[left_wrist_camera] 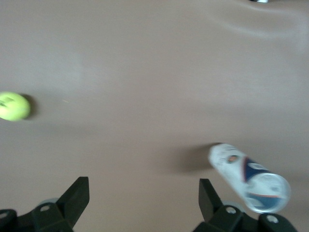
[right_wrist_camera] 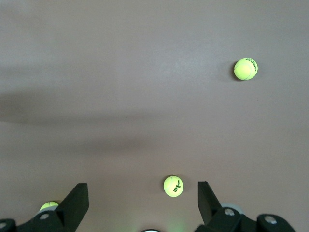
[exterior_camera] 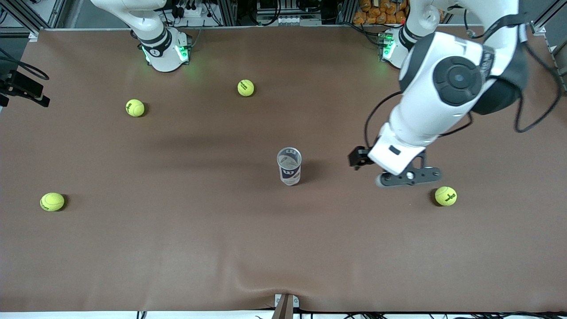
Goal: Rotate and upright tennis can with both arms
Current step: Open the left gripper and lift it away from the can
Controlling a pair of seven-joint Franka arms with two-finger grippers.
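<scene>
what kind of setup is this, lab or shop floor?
Most likely a robot test lab: two fixed arms, the left gripper open, a brown mat with a tennis can upright, and aluminium framing at the edge.

Brown table cover [exterior_camera: 177, 248] throughout. At its middle, the clear can [exterior_camera: 289, 166] carries a white, navy and red label. Around the can lie five yellow-green balls with dark lettering, e.g. [exterior_camera: 445, 196]. White arms [exterior_camera: 436, 106] with black joint caps; bases glow green.
</scene>
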